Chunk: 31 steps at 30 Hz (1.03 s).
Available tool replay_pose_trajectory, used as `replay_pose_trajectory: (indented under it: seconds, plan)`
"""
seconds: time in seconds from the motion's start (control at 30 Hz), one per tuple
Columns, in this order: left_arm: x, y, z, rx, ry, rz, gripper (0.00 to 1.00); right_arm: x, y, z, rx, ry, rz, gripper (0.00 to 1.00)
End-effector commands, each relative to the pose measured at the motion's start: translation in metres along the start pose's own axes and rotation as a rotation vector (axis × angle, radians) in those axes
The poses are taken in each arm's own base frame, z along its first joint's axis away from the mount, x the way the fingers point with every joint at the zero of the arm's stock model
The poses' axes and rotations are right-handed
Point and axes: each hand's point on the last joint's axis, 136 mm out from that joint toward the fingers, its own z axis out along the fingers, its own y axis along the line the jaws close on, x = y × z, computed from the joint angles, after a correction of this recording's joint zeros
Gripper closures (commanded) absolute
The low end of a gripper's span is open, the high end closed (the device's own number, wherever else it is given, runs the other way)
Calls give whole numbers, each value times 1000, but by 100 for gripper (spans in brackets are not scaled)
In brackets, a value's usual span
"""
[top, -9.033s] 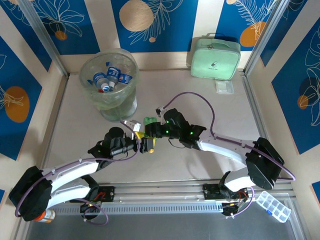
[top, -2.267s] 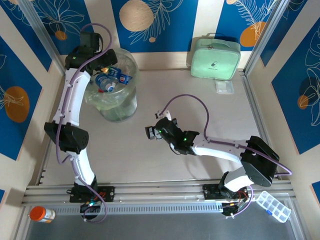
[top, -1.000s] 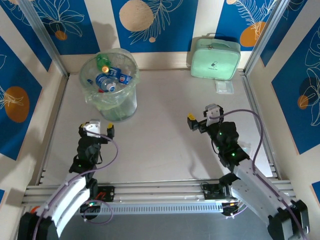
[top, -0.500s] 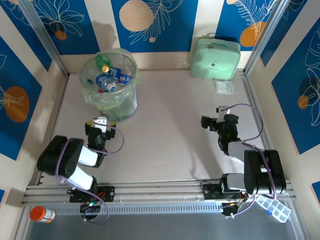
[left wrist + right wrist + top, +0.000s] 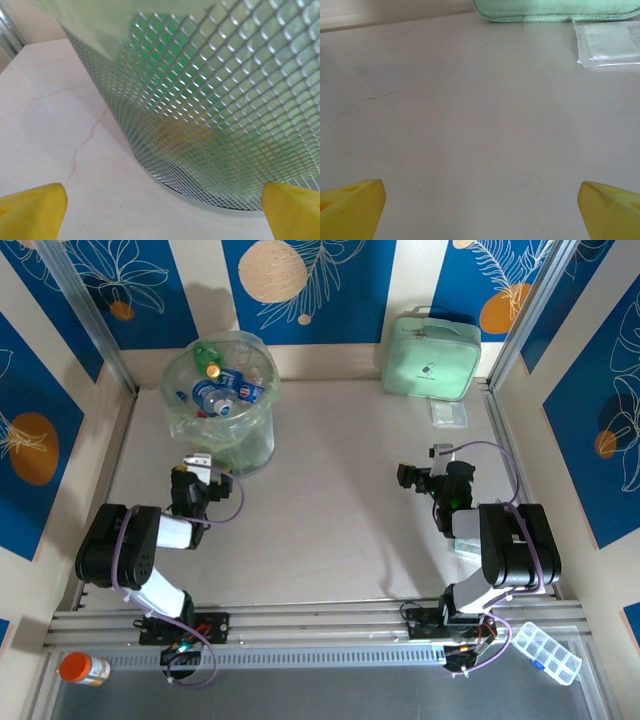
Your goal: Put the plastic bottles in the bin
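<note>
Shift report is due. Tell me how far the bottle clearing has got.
Done: the plastic bottles lie in the bin. In hand: nothing; the left claw, low beside the bin, and the right claw, over the table, are open and empty. Left: apparently nothing, as I find no drink bottle lying on the table, so the job looks finished.

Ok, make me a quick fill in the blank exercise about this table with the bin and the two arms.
1. The plastic bottles lie ____ the bin.
2. The left tool and the right tool both stand ____, holding nothing.
3. The zipped case by the far wall is mint ____.
4. The pill bottle at the near left corner has a lid coloured ____.
Missing words: inside; open; green; orange.
</note>
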Motion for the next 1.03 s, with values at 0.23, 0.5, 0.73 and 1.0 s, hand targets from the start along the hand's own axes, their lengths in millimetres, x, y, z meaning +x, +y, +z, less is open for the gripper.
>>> replay_pose_trajectory:
  seconds: [0.23, 0.5, 0.73, 1.0]
  plan:
    - [-11, 9, -2, -45, -33, -38, 1, -13, 5, 2, 7, -29, -34, 1]
    - [-13, -10, -3, 31, -48, 21, 1, -13, 5, 2, 5, -30, -33, 1]
    - [-12, -11, -2, 39, -41, 20, 1, -13, 5, 2, 6, -29, -33, 1]
    - [-12, -9, 0, 73, -26, -6, 1, -13, 5, 2, 7, -29, -33, 1]
